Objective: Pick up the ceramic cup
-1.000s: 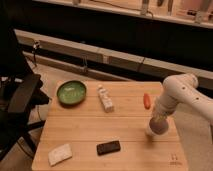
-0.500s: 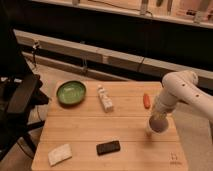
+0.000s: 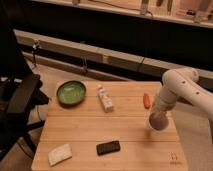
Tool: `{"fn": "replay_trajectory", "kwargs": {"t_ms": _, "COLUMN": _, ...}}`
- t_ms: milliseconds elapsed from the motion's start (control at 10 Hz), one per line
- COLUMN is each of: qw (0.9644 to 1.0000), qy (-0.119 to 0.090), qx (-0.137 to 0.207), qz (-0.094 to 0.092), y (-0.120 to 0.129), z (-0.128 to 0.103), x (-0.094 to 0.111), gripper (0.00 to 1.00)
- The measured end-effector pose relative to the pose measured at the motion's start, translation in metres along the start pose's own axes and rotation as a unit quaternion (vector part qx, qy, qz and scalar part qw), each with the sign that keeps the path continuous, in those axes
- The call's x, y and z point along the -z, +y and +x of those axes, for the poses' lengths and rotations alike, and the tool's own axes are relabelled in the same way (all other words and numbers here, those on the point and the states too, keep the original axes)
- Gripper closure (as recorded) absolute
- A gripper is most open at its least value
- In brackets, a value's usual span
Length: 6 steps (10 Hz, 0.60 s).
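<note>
While a green bowl (image 3: 71, 93), white bottle (image 3: 105, 98) and black phone (image 3: 108, 147) lie on the wooden table (image 3: 80, 130), the gripper (image 3: 159, 119) hangs over its right side, jaws clamped around the ceramic cup (image 3: 158, 121), near an orange object (image 3: 146, 100).

bowl (image 3: 71, 93) left | bottle (image 3: 105, 98) centre | tool (image 3: 159, 121) right, over table (image 3: 125, 145)
</note>
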Motion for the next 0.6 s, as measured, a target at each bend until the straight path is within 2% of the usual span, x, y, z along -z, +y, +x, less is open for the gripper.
{"fn": "replay_trajectory", "kwargs": {"t_ms": 600, "qw": 1.0, "qy": 0.0, "qx": 0.002, "qz": 0.002, "y": -0.0069, "z": -0.0015, "x": 0.0106, "gripper": 1.0}}
